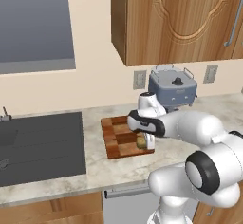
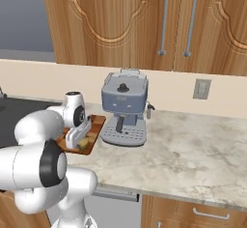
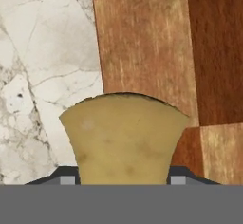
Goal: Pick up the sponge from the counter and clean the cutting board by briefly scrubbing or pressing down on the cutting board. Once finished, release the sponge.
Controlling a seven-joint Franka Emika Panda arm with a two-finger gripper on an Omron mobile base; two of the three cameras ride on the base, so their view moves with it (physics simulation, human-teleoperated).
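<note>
The tan-yellow sponge (image 3: 124, 140) sits between my two fingers, pinched at its sides. My gripper (image 1: 144, 143) is shut on it, low over the right part of the checkered wooden cutting board (image 1: 118, 135). From the right base view the sponge (image 2: 83, 144) hangs under the gripper (image 2: 81, 142) at the near corner of the board (image 2: 95, 124). In the hand view the board (image 3: 152, 52) lies close beneath, with the marbled counter (image 3: 42, 66) beside its edge. Whether the sponge touches the board I cannot tell.
A grey-blue coffee machine (image 1: 172, 88) stands just behind and right of the board, also seen as the coffee machine (image 2: 124, 106). A dark sink lies left of the board. Wooden cabinets (image 1: 175, 19) hang above. Open counter (image 2: 193, 149) stretches to the right.
</note>
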